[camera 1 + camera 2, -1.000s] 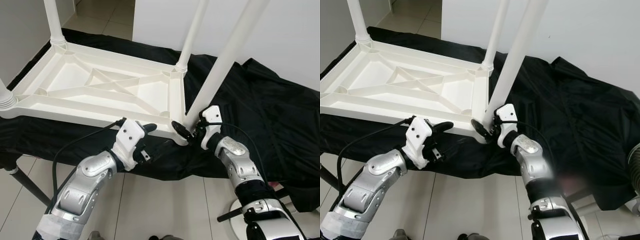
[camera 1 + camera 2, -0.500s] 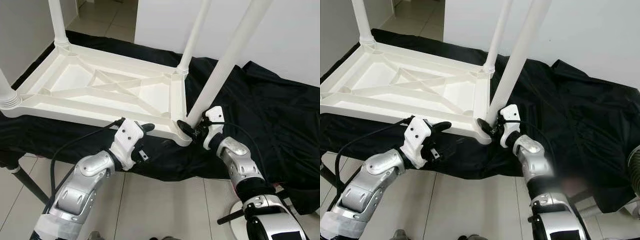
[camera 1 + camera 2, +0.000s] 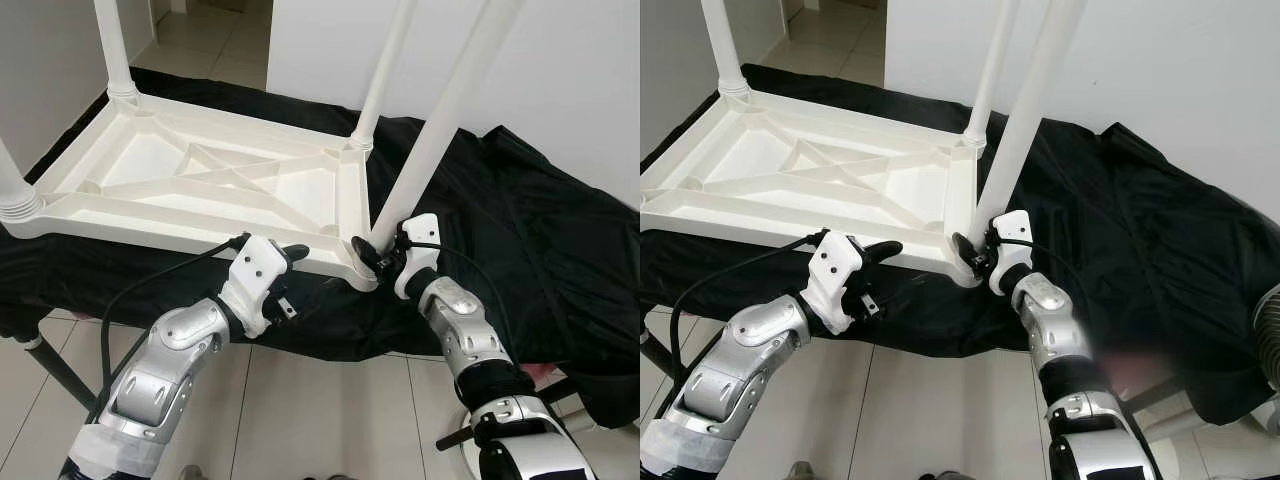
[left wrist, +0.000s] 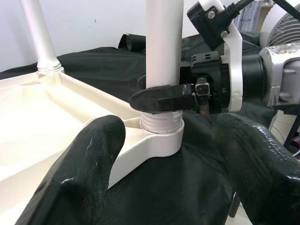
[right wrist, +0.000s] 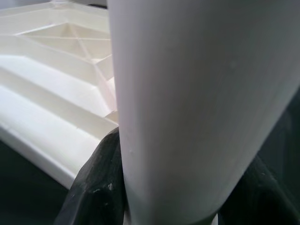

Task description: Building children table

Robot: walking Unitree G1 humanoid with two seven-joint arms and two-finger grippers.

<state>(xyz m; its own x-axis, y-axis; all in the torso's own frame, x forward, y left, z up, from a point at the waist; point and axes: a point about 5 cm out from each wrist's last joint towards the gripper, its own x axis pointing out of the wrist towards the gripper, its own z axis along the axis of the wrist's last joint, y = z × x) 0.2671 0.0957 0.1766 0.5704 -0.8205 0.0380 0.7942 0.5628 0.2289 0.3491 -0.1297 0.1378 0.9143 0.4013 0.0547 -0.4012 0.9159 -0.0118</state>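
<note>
The white plastic children's table (image 3: 200,185) was laid upside down on a desk draped in black cloth (image 3: 520,210), its ribbed underside facing up. Legs were seated at the far-left corner (image 3: 112,45), the far-right corner (image 3: 385,65) and the near-left corner (image 3: 10,185). A fourth leg (image 3: 440,115) was stood upright in the near-right corner socket (image 4: 161,133), where its threaded end was seen at the collar.

The right hand (image 3: 380,258) was pinched on this fourth leg just above the socket, one black finger (image 4: 161,99) wrapped across the front of the post; in the right wrist view the leg (image 5: 197,108) was pressed between both fingers.

The left hand (image 3: 288,268) was held just beside the near edge of the table, close to the same corner, its fingers (image 4: 84,173) spread wide and gripping nothing.

A white wall (image 3: 580,70) and tiled floor (image 3: 320,410) were visible behind and below the desk.
</note>
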